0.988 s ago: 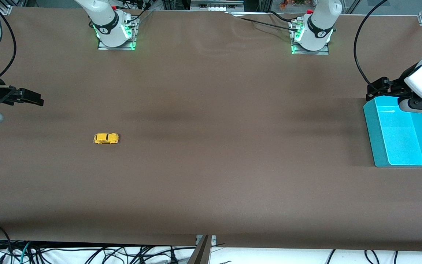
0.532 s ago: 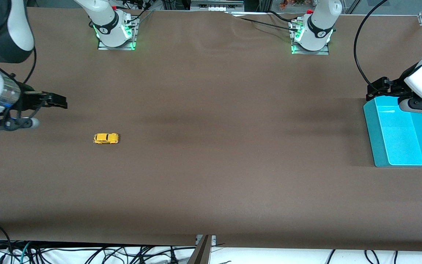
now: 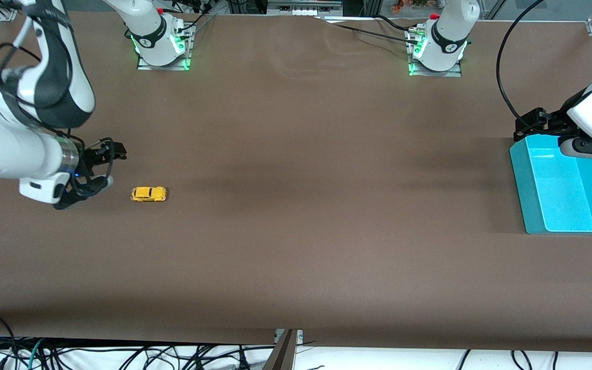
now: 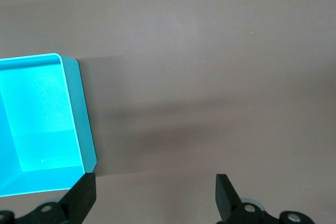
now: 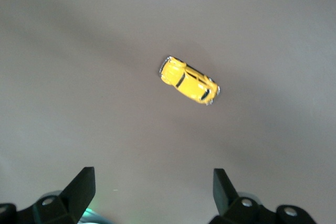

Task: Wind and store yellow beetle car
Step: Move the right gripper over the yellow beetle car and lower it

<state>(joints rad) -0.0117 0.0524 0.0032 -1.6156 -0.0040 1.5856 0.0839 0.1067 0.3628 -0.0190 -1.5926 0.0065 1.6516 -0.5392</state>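
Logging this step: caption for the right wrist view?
Open right gripper moving toward the yellow toy car, which sits untouched on the brown table.

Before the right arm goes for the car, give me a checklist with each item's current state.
1. Yellow beetle car on its wheels on the table: ok.
2. Right claw open: ok.
3. Right claw over the car: not ok, it hangs beside it, toward the right arm's end.
4. Car free of both claws: ok.
5. Teal bin empty: ok.
6. Left claw open, waiting at the bin: ok.

A turquoise bin sits at the left arm's table end.
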